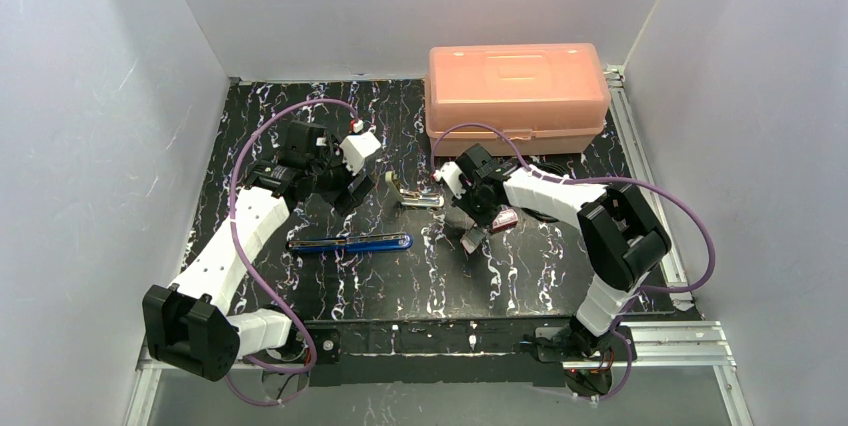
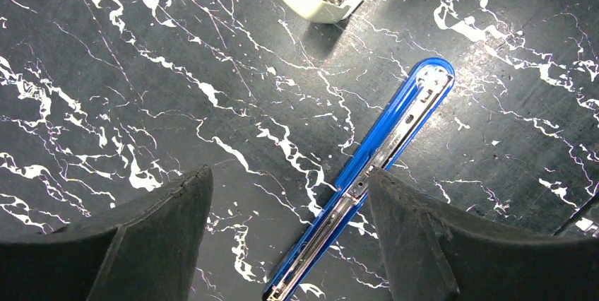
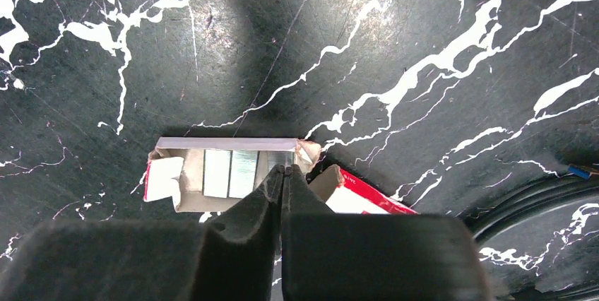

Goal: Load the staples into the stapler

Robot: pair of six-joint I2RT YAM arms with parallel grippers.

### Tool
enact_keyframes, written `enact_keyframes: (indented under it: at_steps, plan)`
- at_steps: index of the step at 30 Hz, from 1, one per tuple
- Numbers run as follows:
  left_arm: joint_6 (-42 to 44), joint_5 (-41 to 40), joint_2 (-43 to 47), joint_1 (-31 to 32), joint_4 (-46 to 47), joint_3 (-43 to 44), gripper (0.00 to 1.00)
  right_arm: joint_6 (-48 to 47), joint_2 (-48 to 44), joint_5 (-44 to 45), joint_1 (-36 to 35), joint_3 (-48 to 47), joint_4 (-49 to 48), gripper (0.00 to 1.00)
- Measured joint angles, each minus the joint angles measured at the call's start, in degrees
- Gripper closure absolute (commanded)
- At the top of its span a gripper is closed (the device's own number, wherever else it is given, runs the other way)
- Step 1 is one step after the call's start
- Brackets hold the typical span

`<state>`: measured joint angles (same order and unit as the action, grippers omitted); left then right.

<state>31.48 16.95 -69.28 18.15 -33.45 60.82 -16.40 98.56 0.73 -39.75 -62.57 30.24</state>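
The blue stapler (image 1: pixel 350 243) lies opened out flat on the black marbled table, its metal channel facing up (image 2: pixel 395 138). My left gripper (image 1: pixel 348 194) hangs above it, open and empty (image 2: pixel 289 172), with the stapler running between and past the right finger. The staples (image 3: pixel 229 172) lie as silvery strips in the pale slide-out tray (image 3: pixel 168 177), beside the red box (image 3: pixel 367 198) (image 1: pixel 503 218). My right gripper (image 1: pixel 478 231) is shut, its tips (image 3: pixel 283 168) right at the tray's right end over a strip. Nothing shows between the tips.
A closed pink plastic case (image 1: pixel 517 86) stands at the back right. A small cream-and-metal tool (image 1: pixel 415 196) (image 2: pixel 318 1) lies between the arms. A black cable (image 3: pixel 537 209) curves near the red box. White walls enclose the table.
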Motion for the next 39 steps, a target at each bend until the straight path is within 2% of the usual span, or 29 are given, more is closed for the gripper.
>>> enact_keyframes:
  at_steps: [4,11,15,39]
  plan:
    - [0.1,0.0,0.0,0.0,0.0,0.0,0.21,0.0,0.0,0.0,0.0,-0.3,0.0,0.91]
    - [0.3,0.0,0.0,0.0,0.0,0.0,0.21,-0.3,0.0,0.3,0.0,-0.3,0.1,0.76]
    - [0.3,0.0,0.0,0.0,0.0,0.0,0.21,-0.3,0.0,0.2,0.0,-0.3,0.1,0.72]
    - [0.4,0.0,0.0,0.0,0.0,0.0,0.21,-0.5,0.3,0.2,0.0,-0.2,0.1,0.74]
